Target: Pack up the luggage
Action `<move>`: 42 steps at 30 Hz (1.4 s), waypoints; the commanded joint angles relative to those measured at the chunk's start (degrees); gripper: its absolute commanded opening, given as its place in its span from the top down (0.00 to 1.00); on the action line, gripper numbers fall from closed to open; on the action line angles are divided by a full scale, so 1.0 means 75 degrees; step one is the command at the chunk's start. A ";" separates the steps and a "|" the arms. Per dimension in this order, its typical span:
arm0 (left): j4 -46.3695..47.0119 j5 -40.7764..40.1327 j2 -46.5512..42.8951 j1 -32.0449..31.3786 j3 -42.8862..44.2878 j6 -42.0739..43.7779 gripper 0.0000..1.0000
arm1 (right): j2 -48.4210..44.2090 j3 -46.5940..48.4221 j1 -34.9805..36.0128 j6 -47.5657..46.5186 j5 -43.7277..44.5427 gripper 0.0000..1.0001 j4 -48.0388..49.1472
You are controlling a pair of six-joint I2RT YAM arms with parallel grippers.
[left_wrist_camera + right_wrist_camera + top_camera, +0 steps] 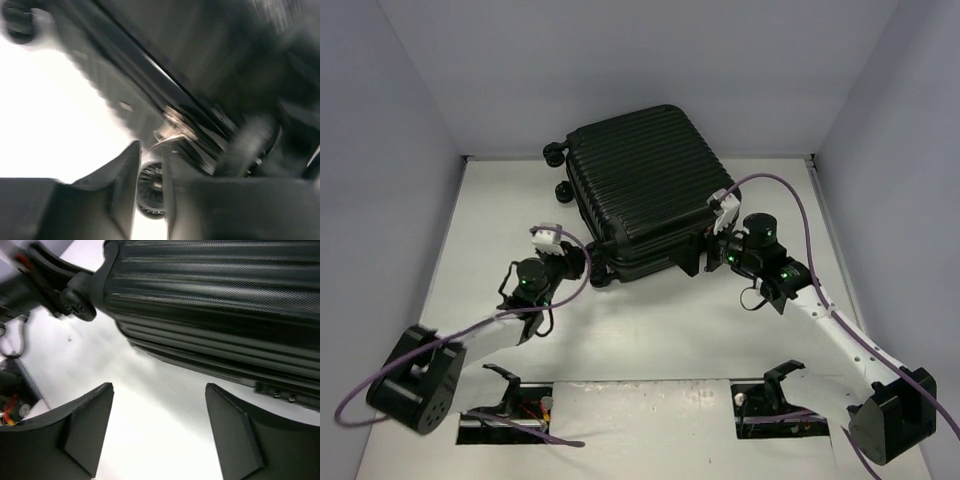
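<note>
Your luggage [640,190] lies closed at the far centre of the tabletop [650,335]. Your left hand [151,155], barely parted and empty, sits at its near-left corner. Your right hand [159,390], wide open, faces its near-right edge.

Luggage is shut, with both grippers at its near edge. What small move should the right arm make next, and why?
Probably draw the right gripper back from the luggage. Its jaws stand open with nothing between them, the ribbed shell lies just ahead and apart from the fingers, and the case is closed, so the packing looks done.
</note>
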 commanded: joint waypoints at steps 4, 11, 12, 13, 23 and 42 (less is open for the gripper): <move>-0.4630 -0.1888 -0.2951 0.0420 0.1925 -0.0363 0.51 | -0.0051 0.0945 -0.0276 -0.0302 0.0758 0.00 -0.0037; -0.9596 -0.2992 -0.3460 0.1005 0.4291 -0.0410 0.26 | 0.0347 0.2185 -0.0921 -0.0149 0.2605 0.00 -0.0353; -0.9999 -0.2864 -0.3401 0.1215 0.4944 -0.0317 0.23 | 0.0464 0.2327 -0.1049 -0.0196 0.2807 0.00 -0.0470; -1.0363 -0.2573 -0.3203 0.1310 0.5322 -0.0142 0.21 | 0.0535 0.2480 -0.1132 -0.0359 0.2925 0.00 -0.0552; -1.3226 -0.2498 -0.2931 0.1967 0.8161 0.0317 0.17 | 0.0512 0.3208 -0.1367 -0.0666 0.4660 0.00 -0.0834; -1.3894 -0.3190 -0.3283 0.1873 0.8723 0.0423 0.03 | -0.0484 0.3090 -0.1367 -0.0748 0.4896 0.00 -0.0904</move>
